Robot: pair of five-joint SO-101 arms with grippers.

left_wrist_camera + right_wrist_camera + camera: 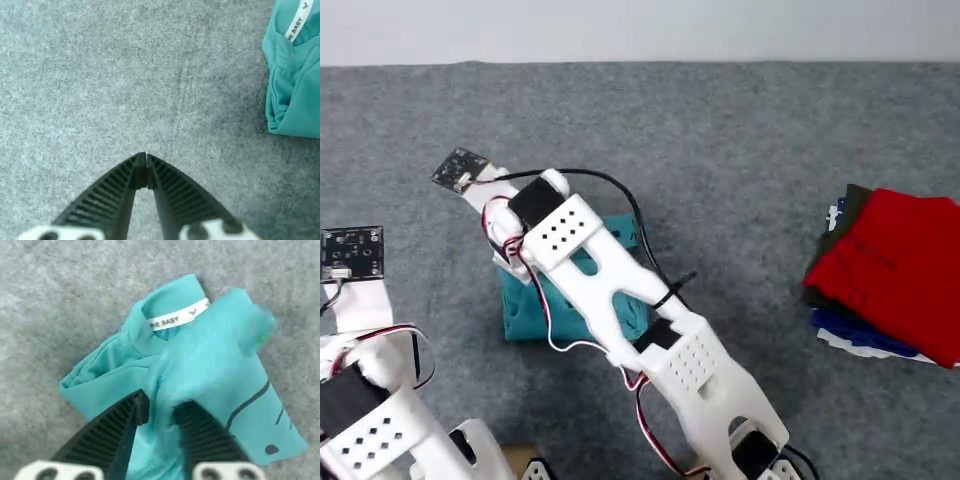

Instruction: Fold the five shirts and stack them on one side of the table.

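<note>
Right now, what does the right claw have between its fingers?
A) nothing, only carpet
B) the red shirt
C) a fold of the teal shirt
C: the right claw pinches a raised fold of the teal shirt; the red shirt lies well apart from it.

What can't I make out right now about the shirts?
High view: the white right arm covers most of the teal fabric shirt, hiding its fold.
High view: the frame edge cuts the stack under the red folded shirt; count unclear.
Right wrist view: layers pinched in the right tool unclear, fabric blurred.
</note>
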